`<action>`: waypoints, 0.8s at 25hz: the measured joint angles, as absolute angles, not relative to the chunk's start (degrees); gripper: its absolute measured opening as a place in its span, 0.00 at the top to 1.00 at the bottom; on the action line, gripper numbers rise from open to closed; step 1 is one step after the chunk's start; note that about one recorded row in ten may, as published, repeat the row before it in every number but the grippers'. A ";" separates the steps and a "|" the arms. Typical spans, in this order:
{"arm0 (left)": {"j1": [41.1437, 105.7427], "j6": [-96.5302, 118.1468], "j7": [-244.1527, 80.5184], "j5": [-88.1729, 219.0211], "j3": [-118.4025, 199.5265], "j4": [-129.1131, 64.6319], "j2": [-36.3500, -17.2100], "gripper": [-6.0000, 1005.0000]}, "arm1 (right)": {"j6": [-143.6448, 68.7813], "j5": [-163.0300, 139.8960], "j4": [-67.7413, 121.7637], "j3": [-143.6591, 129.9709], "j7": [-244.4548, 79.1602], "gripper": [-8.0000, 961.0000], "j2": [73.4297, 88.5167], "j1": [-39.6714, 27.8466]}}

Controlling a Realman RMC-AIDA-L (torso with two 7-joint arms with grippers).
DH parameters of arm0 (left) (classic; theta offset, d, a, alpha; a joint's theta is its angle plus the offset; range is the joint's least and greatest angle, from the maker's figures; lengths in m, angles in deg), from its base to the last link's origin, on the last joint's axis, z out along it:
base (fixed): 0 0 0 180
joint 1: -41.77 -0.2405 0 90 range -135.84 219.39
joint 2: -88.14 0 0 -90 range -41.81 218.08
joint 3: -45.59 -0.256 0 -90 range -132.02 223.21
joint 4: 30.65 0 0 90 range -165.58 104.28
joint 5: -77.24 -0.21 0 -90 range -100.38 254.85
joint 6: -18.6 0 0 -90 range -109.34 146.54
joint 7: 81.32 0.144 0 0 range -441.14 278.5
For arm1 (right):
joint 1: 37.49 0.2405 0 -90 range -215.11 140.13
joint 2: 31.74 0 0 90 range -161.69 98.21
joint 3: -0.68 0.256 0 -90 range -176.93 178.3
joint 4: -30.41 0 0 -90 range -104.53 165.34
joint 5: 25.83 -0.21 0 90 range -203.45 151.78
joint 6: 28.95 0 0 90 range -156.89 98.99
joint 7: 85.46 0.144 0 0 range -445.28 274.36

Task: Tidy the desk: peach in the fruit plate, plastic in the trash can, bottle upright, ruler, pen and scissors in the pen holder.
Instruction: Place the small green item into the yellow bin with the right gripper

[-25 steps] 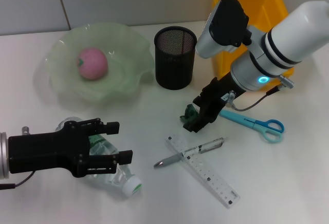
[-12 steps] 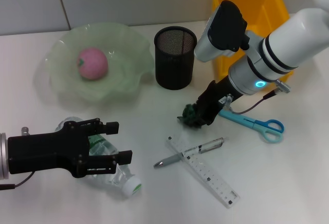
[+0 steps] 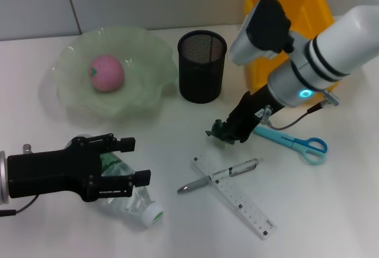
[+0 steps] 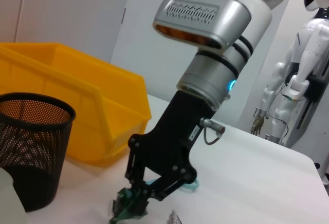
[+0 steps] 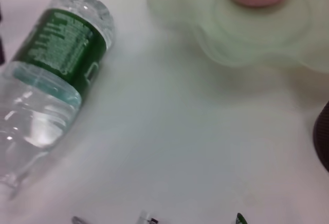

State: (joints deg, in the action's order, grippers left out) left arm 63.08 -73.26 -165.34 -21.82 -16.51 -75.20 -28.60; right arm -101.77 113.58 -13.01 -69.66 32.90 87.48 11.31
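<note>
Leftmost, the left gripper [image 3: 121, 163] hangs with fingers spread over the water bottle [image 3: 127, 190] lying on its side on the white desk [image 3: 331, 210], while the peach [image 3: 106, 73] sits in the green fruit plate [image 3: 148, 51]. Rightward, past the mesh pen holder [image 3: 202, 65], the right gripper [image 3: 224, 132] pinches the green plastic scrap [image 4: 128, 208], near the pen [image 3: 219, 176], ruler [image 3: 243, 202], scissors [image 3: 293, 141] and yellow bin [image 3: 317, 3].
</note>
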 joint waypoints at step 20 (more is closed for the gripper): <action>63.72 -72.84 -165.34 -21.81 -16.10 -75.12 -28.38 0.23 | -116.45 97.20 -37.35 -45.85 33.94 0.90 87.05 0.44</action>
